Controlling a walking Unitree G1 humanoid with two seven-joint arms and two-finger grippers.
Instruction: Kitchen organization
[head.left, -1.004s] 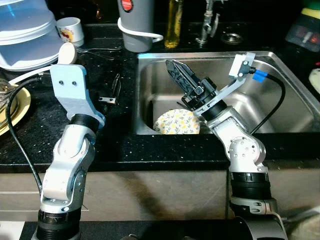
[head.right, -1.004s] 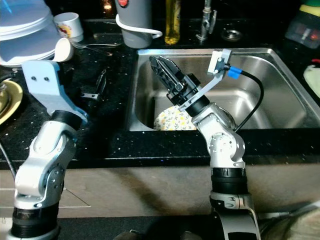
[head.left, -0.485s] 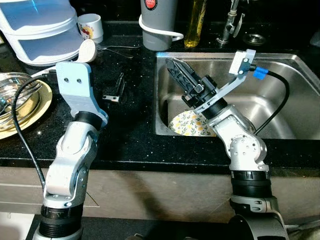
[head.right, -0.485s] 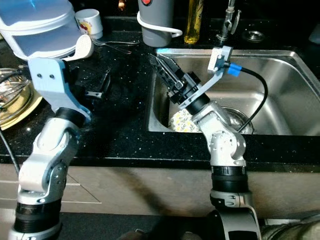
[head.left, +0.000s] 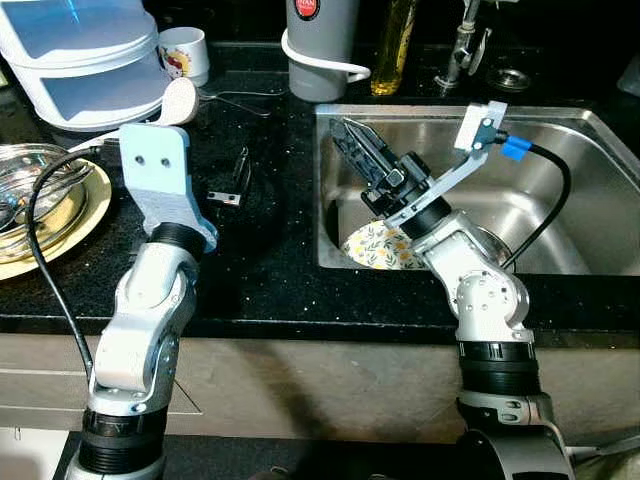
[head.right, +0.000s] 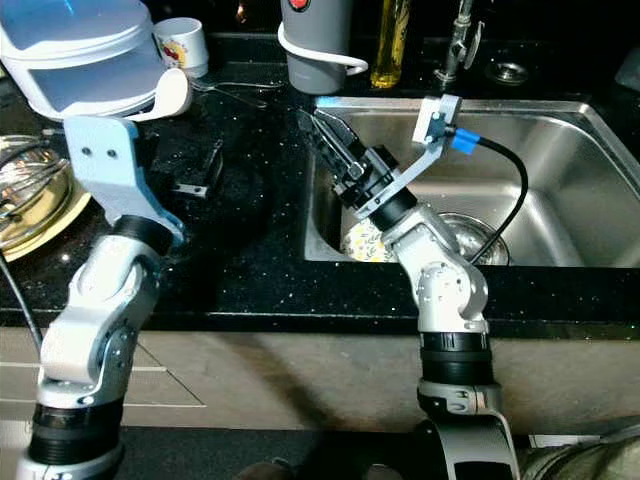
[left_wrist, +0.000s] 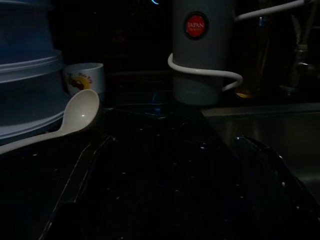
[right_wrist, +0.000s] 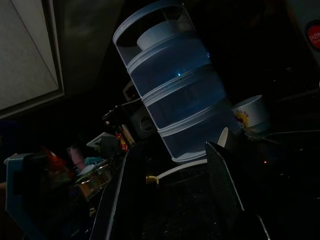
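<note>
The right gripper (head.left: 352, 148) is hovering over the steel sink (head.left: 560, 130), its black fingers (right_wrist: 222, 175) standing slightly apart and holding nothing. The floral plate (head.left: 375, 247) is leaning in the basin at the gripper's 6 o'clock. The left gripper (left_wrist: 165, 200) is hanging above the black counter (head.left: 270, 270), fingers spread, a white ladle (left_wrist: 80, 112) lying at its 10 o'clock.

A black speckled stone countertop (head.left: 260, 280) runs the full width of the scene. A stainless steel sink basin (head.left: 560, 200) is recessed at right, with a chrome faucet (head.left: 462, 45) at its far edge. Pale cabinet fronts (head.left: 300, 385) sit below the near edge. Lighting is dim; far areas are dark.
</note>
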